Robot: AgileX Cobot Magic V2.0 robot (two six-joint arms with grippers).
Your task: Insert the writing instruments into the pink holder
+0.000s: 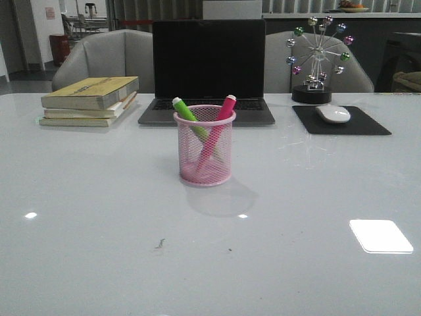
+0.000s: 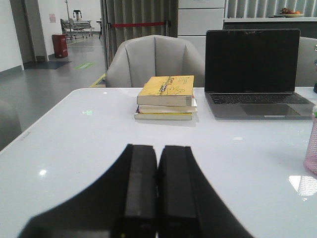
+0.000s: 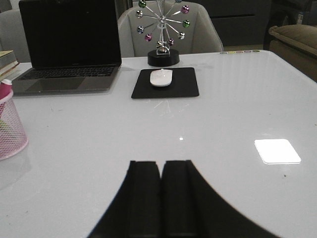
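1. Markers sit inside the pink cup [image 1: 204,146] already: the green marker [image 1: 191,118] leans left, the pink marker [image 1: 220,118] leans right, crossing low in the mesh
2. Cup stands mid-table, in front of the laptop [image 1: 208,69], well apart from the books [image 1: 90,100] and the mouse [image 1: 333,113]
3. Left gripper [image 2: 157,191] has its fingers pressed together, holding nothing
4. Right gripper [image 3: 161,196] likewise closed and empty, well above the table [image 1: 99,237]
5. Task looks finished
6. Markers are likely light, rigid, smooth plastic; best pinched mid-barrel, below the cap
7. Wire cup is probably light and could tip or slide if nudged
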